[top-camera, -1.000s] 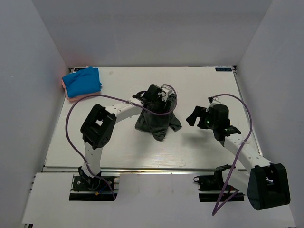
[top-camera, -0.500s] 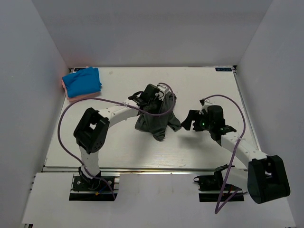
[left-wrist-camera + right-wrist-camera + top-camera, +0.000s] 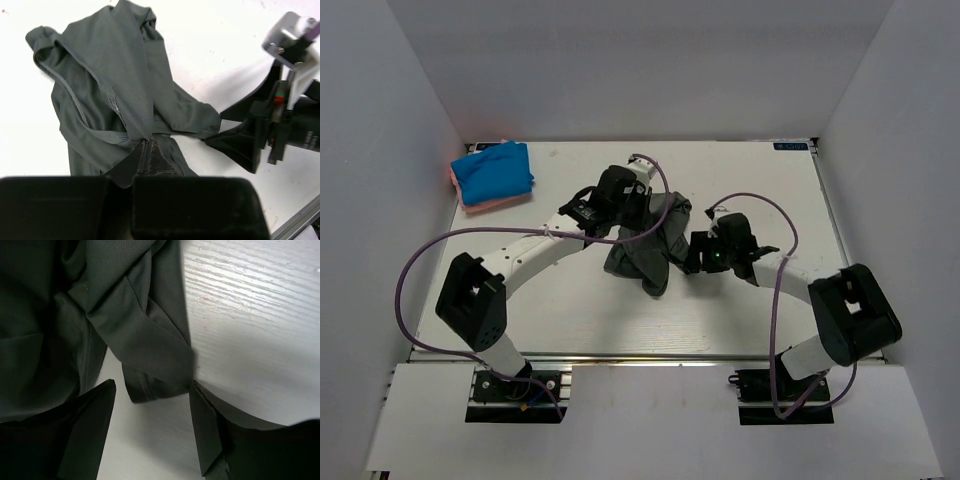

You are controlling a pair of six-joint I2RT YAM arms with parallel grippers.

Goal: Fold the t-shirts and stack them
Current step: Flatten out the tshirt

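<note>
My left gripper (image 3: 636,214) pinches a fold of the crumpled dark grey-green t-shirt (image 3: 645,258) at the centre of the table (image 3: 750,310) in the overhead view, jaws clamped tight on the cloth. My right gripper (image 3: 150,407), just right of the heap, stands with jaws wide apart, a hemmed corner of the shirt lying between them. The blue t-shirt (image 3: 493,168) sits folded on the salmon-pink t-shirt (image 3: 480,208) at upper left, well apart from both grippers

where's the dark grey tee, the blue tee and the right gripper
dark grey tee (image 3: 645,262): top view, middle of bunched cloth
blue tee (image 3: 493,170): top view, centre of folded face
right gripper (image 3: 152,387): right wrist view, between its fingertips
</note>
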